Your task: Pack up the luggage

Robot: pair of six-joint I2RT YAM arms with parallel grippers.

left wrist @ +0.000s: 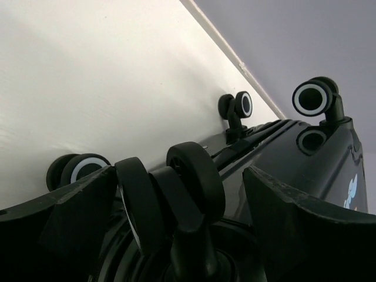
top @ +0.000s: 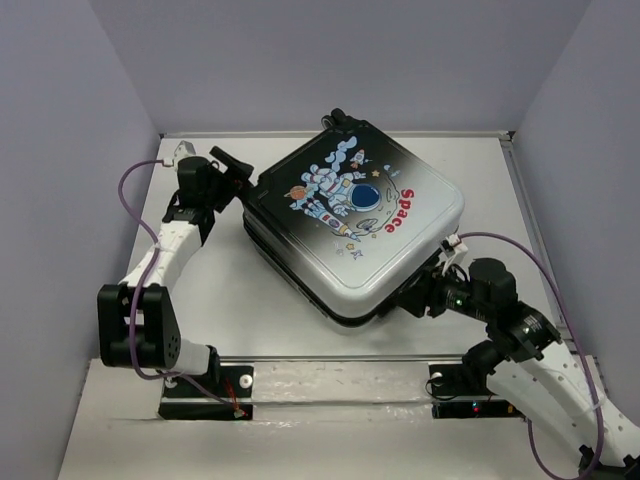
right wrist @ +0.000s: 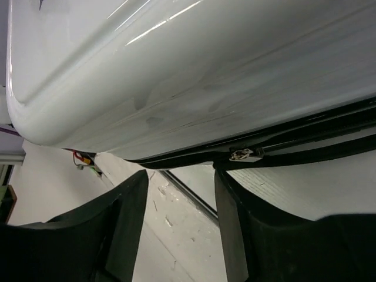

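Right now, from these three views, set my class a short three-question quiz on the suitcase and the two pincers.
1. True or false: the suitcase lies astronaut side up.
2. What stands between the fingers of the left pincer? A) a wheel B) a zip pull C) a strap
3. Which pincer is open right by the zip pull?
Key: 1 true; 2 A; 3 the right pincer.
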